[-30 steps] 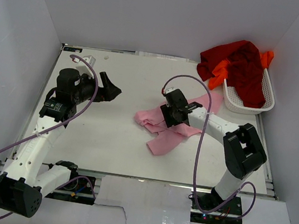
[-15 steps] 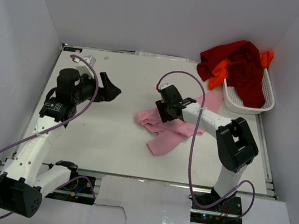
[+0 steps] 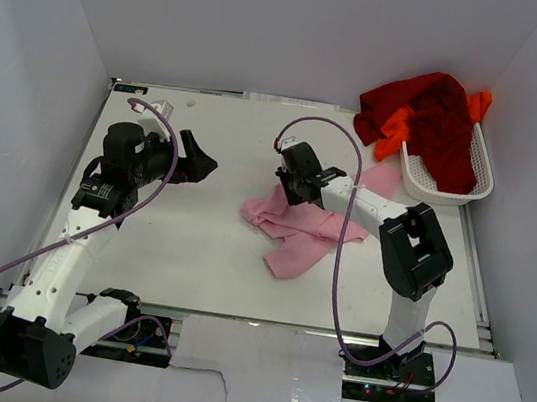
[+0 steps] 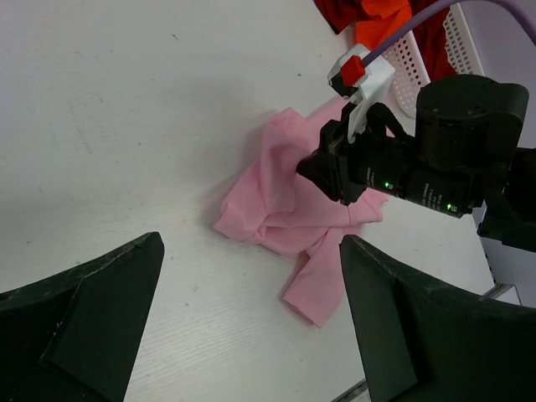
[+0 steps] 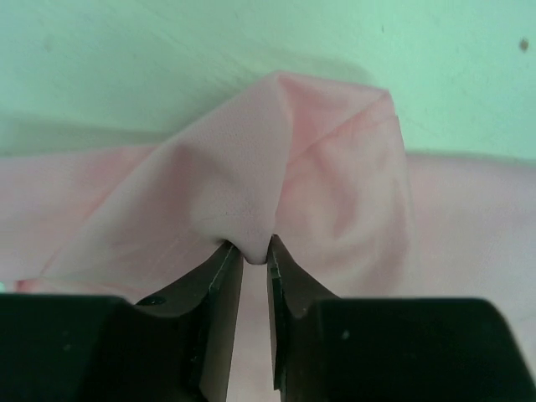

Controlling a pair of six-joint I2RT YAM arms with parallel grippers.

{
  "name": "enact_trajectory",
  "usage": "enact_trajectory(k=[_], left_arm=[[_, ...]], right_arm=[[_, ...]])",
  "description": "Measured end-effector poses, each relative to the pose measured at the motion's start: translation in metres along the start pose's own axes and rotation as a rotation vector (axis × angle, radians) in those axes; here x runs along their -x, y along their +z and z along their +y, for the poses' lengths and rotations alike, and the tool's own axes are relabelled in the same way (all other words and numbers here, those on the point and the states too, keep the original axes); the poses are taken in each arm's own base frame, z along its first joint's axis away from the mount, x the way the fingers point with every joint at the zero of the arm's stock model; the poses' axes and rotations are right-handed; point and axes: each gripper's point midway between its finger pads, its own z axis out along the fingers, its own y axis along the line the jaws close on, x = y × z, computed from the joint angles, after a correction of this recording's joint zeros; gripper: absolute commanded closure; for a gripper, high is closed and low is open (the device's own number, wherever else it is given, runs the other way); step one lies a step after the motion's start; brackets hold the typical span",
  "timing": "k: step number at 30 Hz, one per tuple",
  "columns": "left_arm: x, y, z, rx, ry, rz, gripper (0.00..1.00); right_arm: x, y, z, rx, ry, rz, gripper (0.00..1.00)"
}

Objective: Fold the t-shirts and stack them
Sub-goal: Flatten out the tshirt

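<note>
Right wrist view puts the right gripper [image 5: 249, 251] with its fingers drawn almost together, pinching a raised ridge of the pink shirt [image 5: 327, 167]. The cloth peaks up out of the pinch. How many layers are caught cannot be told.

From above, this gripper sits at the far-left edge of the crumpled shirt, about mid-table [image 3: 190, 250]. The rest of the cloth lies to its right and nearer. One lobe reaches right toward the basket [image 3: 441, 195], and a narrower tail runs toward the near edge. The heap's long axis therefore slants from far right to near left, and the held point is off that axis, on its far side.

That relation probably governs the next move. A pull up and away to the far left would draw the bulk out behind the grip, while a pull to the right would only bunch it.

The left gripper [image 3: 196, 162] hangs over the left half of the table with jaws wide apart and holding nothing. It is aimed at the shirt but well apart from it. It is the nearer free hand for the shirt's left fringe.

The red shirt [image 3: 433, 114] and orange shirt [image 3: 391, 137] lie heaped in and over the basket at far right, unfolded. No stack exists yet.
</note>
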Motion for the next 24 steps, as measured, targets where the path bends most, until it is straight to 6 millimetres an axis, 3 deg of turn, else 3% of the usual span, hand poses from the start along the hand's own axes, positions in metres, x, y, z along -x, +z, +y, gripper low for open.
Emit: enact_trajectory(k=[10,12,14,15,20,21,24], left_arm=[[-0.002,0.003,0.002,0.004,-0.003,0.009,0.03],[-0.002,0.003,0.002,0.004,-0.002,0.009,0.03],[-0.002,0.003,0.002,0.004,-0.002,0.009,0.03],[-0.002,0.003,0.002,0.004,-0.002,0.009,0.03],[-0.003,0.002,0.002,0.006,0.0,0.013,0.03],[-0.003,0.002,0.003,0.007,0.0,0.015,0.03],[-0.005,0.002,0.003,0.009,0.0,0.021,0.03]], right_arm=[[0.076,0.007,0.02,0.087,0.018,-0.144,0.75],[0.082,0.008,0.025,0.114,0.018,-0.159,0.74],[0.085,0.009,0.032,0.149,0.018,-0.171,0.65],[0.086,0.01,0.036,0.165,0.017,-0.173,0.53],[0.087,0.015,0.04,0.181,0.015,-0.194,0.39],[0.086,0.016,0.039,0.178,0.011,-0.202,0.3],[0.074,0.018,0.036,0.161,-0.012,-0.19,0.27]])
